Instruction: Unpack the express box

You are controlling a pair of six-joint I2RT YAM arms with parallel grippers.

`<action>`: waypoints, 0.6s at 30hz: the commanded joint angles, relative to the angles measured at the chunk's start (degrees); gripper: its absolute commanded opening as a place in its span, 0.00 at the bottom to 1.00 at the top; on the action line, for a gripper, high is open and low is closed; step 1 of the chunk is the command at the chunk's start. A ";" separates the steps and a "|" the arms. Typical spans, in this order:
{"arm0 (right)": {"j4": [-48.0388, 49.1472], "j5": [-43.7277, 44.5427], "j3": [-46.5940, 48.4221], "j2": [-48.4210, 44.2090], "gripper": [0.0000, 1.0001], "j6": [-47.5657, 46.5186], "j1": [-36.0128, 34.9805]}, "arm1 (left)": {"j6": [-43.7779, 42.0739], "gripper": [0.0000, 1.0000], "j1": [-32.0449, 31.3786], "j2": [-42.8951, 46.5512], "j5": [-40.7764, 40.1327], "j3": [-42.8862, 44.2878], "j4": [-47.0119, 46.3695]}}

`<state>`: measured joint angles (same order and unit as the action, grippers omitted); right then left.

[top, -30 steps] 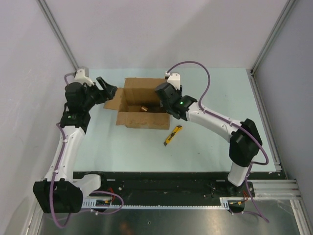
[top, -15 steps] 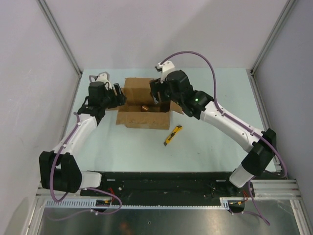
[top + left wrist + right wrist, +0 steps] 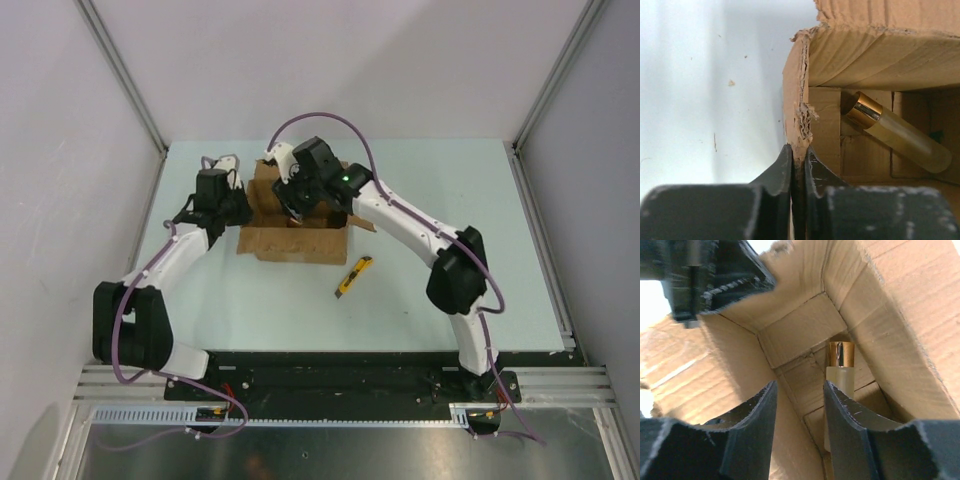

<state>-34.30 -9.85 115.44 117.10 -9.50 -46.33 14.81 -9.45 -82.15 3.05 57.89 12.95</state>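
table [image 3: 450,200] is carrying everything. express box [image 3: 295,245] is sitting on it toward the far side, left of centre, with its flaps folded out and its top open. left tool [image 3: 797,150] is clamping the torn top edge of the box's left wall, one finger inside and one outside; I read that as bracing the box. right tool [image 3: 800,390] is reaching down into the opening with its jaws standing apart and nothing gripped between them. gold-capped bottle [image 3: 840,372] is lying at the bottom of the box, near a corner, beyond the gap between the right tool's fingers. The right-hand finger is overlapping the bottle's lower end in the wrist view, and I can't tell whether it's touching. yellow utility knife [image 3: 352,277] is lying on the table near the box's front right corner, apart from both tools. Step in hand, as I judge it: cutting is done and we're getting the contents out. Next move calls for lowering the right tool until its jaws are straddling the bottle body, closing, then lifting straight up clear of the walls while the left tool is pinning the box.
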 commanded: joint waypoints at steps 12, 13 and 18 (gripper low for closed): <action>-13.15 1.32 2.78 4.46 0.74 -3.33 2.03 | -16.39 0.00 -0.48 -3.89 14.24 5.57 -0.21; -13.16 1.50 1.56 4.54 0.75 -3.60 2.12 | -17.00 0.00 -0.22 -4.16 16.09 5.66 -0.03; -12.89 2.29 -0.39 6.12 0.77 -3.42 2.12 | -19.02 0.00 0.84 -5.39 23.75 6.89 0.15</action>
<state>-45.78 -8.25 116.14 122.37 -11.70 -44.07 -0.08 -9.08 -86.65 14.20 61.98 12.56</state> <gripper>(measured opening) 0.771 0.046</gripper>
